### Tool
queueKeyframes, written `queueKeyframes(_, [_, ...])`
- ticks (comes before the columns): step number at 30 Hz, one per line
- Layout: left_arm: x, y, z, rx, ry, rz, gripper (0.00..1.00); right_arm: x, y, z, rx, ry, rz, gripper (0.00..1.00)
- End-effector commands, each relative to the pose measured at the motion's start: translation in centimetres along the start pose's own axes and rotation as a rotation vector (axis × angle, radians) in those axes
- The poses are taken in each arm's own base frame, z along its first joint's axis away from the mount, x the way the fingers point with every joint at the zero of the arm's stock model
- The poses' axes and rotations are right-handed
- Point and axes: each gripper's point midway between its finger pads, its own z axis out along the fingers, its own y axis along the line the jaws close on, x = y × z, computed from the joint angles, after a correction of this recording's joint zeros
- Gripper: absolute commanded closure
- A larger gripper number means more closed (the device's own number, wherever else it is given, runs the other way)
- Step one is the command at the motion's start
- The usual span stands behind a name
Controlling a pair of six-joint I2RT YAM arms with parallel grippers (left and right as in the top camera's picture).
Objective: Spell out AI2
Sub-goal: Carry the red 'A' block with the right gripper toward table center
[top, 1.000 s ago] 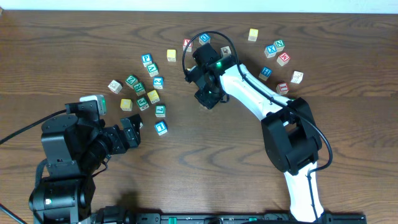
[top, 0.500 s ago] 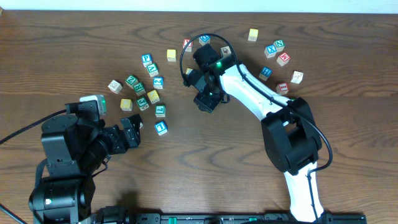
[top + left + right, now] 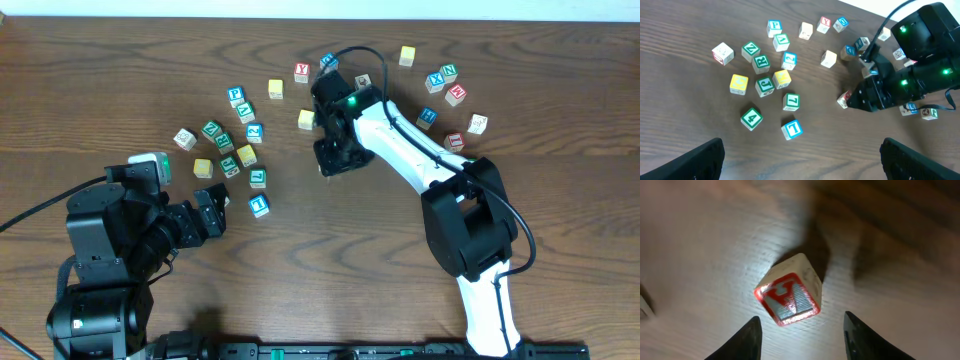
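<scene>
On the wooden table (image 3: pixel 120 60), overhead view, entries as follows.

Right gripper (image 3: pixel 335 162). Hanging near the middle, pointing down at the wood. Jaws standing spread, pinching nothing.

Cube with red A (image 3: pixel 788 297). Lying on the wood in the right wrist view, at 12 o'clock of the gap between the fingers (image 3: pixel 747 340), turned askew, red face up.

Left gripper (image 3: pixel 210 212). Sitting at 8 o'clock of the right gripper, well apart. Jaws standing wide, holding nothing.

Cluster of cubes (image 3: pixel 240 150). Lying at 9 o'clock of the right gripper, loosely scattered.

Second group of cubes (image 3: pixel 445 85). Lying at 2 o'clock of the right gripper.

Remaining faces: reading too small to pick out the other two characters.
</scene>
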Motion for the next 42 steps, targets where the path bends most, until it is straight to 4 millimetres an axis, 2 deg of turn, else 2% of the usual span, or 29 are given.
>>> queueKeyframes(1, [-0.4,0.0,-0.3,-0.007,-0.012,0.024,0.02,-0.6,0.8,-0.5,-0.012,-0.024,0.279,0.49])
queueKeyframes(4, [-0.4,0.0,-0.3,-0.007,-0.012,0.024,0.02,-0.5,0.9,-0.5,-0.013,-0.023,0.383,0.41])
queueKeyframes(7, [-0.4,0.0,-0.3,-0.007,-0.012,0.024,0.02,-0.5,0.7,-0.3,0.02,-0.04,0.497,0.25])
queueKeyframes(9, [-0.4,0.0,-0.3,-0.007,-0.012,0.025,0.02,-0.4,0.2,-0.2,0.07,-0.072,0.591,0.22])
queueKeyframes(12, [-0.4,0.0,-0.3,-0.007,-0.012,0.024,0.02,-0.1,-0.1,0.1,0.125,-0.117,0.72,0.31])
queueKeyframes(16, [-0.4,0.0,-0.3,-0.007,-0.012,0.024,0.02,-0.5,0.9,0.2,0.13,-0.169,0.758,0.43])
queueKeyframes(21, [-0.4,0.0,-0.3,-0.007,-0.012,0.024,0.02,-0.4,1.2,0.2,0.168,-0.215,0.741,0.43])
queueKeyframes(33, [-0.4,0.0,-0.3,-0.007,-0.012,0.024,0.02,-0.7,0.5,0.1,0.207,-0.271,0.797,0.39])
queueKeyframes(42, [-0.4,0.0,-0.3,-0.007,-0.012,0.024,0.02,-1.0,0.1,1.5,0.189,-0.295,0.801,0.4])
